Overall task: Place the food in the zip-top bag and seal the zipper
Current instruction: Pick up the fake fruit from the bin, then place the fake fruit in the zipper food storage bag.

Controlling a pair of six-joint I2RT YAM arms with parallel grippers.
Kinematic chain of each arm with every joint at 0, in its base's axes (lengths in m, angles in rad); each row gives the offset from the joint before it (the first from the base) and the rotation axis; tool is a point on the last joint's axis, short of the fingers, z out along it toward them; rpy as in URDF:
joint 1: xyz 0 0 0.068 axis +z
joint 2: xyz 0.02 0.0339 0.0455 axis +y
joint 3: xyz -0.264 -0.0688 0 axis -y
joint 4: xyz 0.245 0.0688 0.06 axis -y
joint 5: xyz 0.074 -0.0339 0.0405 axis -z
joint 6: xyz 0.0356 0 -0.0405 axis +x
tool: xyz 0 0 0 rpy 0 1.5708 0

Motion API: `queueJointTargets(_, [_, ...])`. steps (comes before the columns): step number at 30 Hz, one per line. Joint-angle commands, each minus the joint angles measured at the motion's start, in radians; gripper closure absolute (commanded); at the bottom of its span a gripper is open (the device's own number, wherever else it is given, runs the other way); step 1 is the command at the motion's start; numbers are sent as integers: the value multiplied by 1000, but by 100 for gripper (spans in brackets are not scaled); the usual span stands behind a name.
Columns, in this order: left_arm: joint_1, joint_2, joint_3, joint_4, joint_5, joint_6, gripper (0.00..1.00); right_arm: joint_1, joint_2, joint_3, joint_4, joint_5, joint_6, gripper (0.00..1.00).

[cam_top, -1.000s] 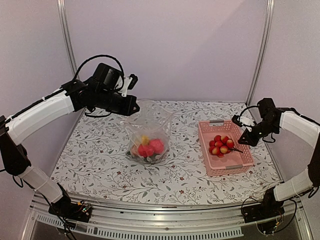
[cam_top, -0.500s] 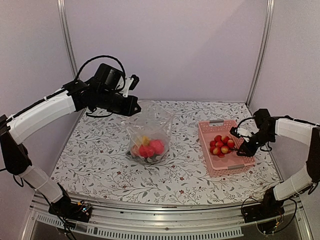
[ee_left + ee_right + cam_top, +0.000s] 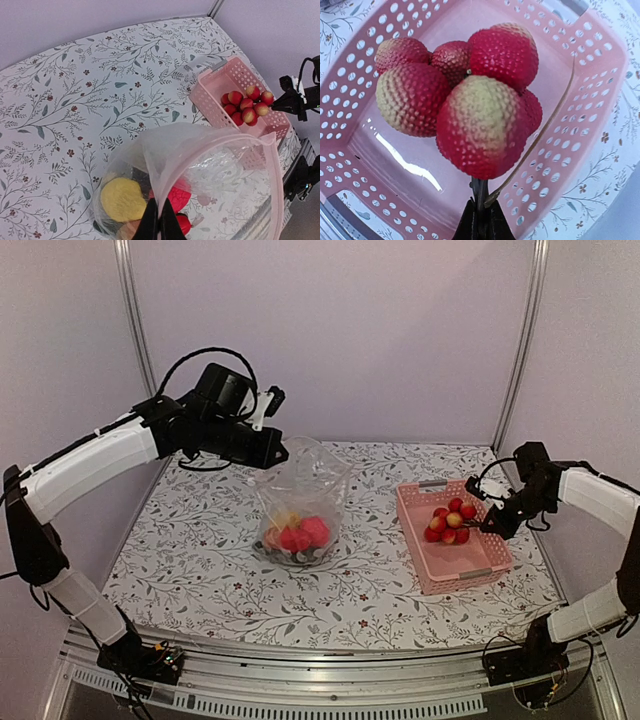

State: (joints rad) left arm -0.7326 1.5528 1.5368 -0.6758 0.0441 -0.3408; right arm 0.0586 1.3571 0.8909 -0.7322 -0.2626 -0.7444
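Note:
The clear zip-top bag (image 3: 298, 495) stands open at mid-table, held up by my left gripper (image 3: 279, 454), which is shut on its mouth edge. Yellow (image 3: 121, 199), red (image 3: 181, 196) and dark food pieces lie in the bag's bottom. The zipper (image 3: 276, 180) runs as a pinkish strip along the open mouth. My right gripper (image 3: 480, 212) is shut on the stem of a bunch of small red bumpy fruits (image 3: 480, 105). The bunch (image 3: 450, 522) hangs just above the floor of the pink basket (image 3: 466, 560).
The pink slotted basket (image 3: 214, 91) sits at the right of the flowered tablecloth, with nothing else showing inside it. Metal frame posts stand at the back corners. The right gripper (image 3: 289, 100) hovers over the basket's right side.
My right gripper dipped to the bunch, then shut on its stem and raised it slightly toward the basket's back. The left arm shifted a little right, still holding the bag.

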Motion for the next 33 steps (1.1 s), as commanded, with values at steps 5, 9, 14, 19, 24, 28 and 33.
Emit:
queueJointTargets(5, [-26, 62, 80, 69, 38, -14, 100, 2, -130, 250, -135, -55, -7, 100])
queueJointTargets(9, [-28, 83, 120, 76, 46, -12, 100, 3, -153, 373, -190, -135, -11, 100])
queueJointTargets(14, [-28, 93, 134, 73, 46, -13, 100, 5, -135, 550, -254, -272, -23, 100])
queueJointTargets(19, [-29, 95, 128, 73, 51, -28, 100, 45, -103, 691, -273, -403, -13, 100])
queueJointTargets(24, [-30, 93, 126, 73, 51, -35, 100, 152, -71, 781, -259, -467, 16, 100])
queueJointTargets(28, [-31, 91, 126, 72, 48, -38, 100, 260, -35, 827, -252, -486, 28, 100])
queueJointTargets(33, [-30, 89, 124, 71, 48, -45, 100, 386, -1, 844, -228, -495, 36, 100])
